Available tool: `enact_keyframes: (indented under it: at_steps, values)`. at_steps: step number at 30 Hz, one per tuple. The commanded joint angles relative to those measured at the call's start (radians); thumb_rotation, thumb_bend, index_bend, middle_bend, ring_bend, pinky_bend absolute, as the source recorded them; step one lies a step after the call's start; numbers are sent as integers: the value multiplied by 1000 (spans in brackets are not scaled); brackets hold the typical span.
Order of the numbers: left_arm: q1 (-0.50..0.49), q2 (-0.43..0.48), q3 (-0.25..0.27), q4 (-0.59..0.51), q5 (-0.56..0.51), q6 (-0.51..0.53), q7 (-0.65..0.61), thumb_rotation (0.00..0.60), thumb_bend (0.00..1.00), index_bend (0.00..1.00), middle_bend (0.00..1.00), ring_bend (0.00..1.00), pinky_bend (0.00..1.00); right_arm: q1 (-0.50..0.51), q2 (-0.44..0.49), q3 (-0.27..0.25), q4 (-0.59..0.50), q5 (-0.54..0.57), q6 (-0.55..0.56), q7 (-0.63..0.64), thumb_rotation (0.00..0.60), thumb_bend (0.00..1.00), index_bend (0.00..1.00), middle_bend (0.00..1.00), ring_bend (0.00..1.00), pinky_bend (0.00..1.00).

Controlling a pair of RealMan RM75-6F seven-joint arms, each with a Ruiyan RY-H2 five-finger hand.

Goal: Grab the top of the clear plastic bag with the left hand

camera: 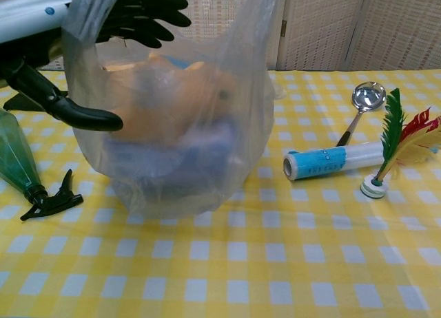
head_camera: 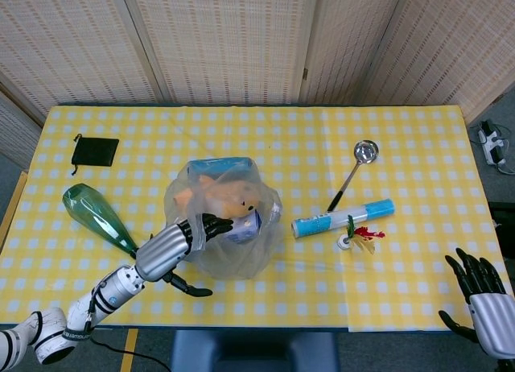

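The clear plastic bag stands upright mid-table, holding an orange toy and a blue box. My left hand is at the bag's near-left top edge. Its dark fingers stretch over the rim, spread apart, while the thumb stays outside in front of the bag's near side. The plastic rim lies between fingers and thumb, not pinched. My right hand hovers off the table's front right corner, fingers spread and holding nothing.
A green spray bottle lies left of the bag, close under my left arm. A black pouch sits at far left. To the right are a ladle, a rolled tube and a feathered shuttlecock.
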Motion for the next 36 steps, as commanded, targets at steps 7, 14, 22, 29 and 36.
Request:
enact_keyframes:
  at_steps: [7, 14, 22, 29, 36]
  values:
    - [-82, -9, 0, -10, -29, -73, -172, 382, 57, 59, 128, 152, 177, -3, 2, 1, 3, 1, 8, 7, 600, 236, 0, 0, 0, 0]
    - [-147, -26, -13, -15, -61, -145, -236, 380, 57, 55, 129, 142, 170, -1, 3, 4, 1, 12, 0, 8, 600, 235, 0, 0, 0, 0]
    - [-218, -27, -26, -42, -104, -225, -326, 385, 57, 50, 129, 128, 155, -4, 7, 2, 2, 12, 4, 15, 600, 235, 0, 0, 0, 0]
    - [-270, -39, -49, -56, -132, -274, -332, 377, 56, 48, 128, 126, 155, -13, 9, 1, 5, 8, 22, 26, 600, 236, 0, 0, 0, 0]
    - [-335, -52, -72, -70, -162, -331, -431, 375, 56, 46, 129, 130, 164, -20, 13, 5, 9, 15, 35, 44, 600, 235, 0, 0, 0, 0]
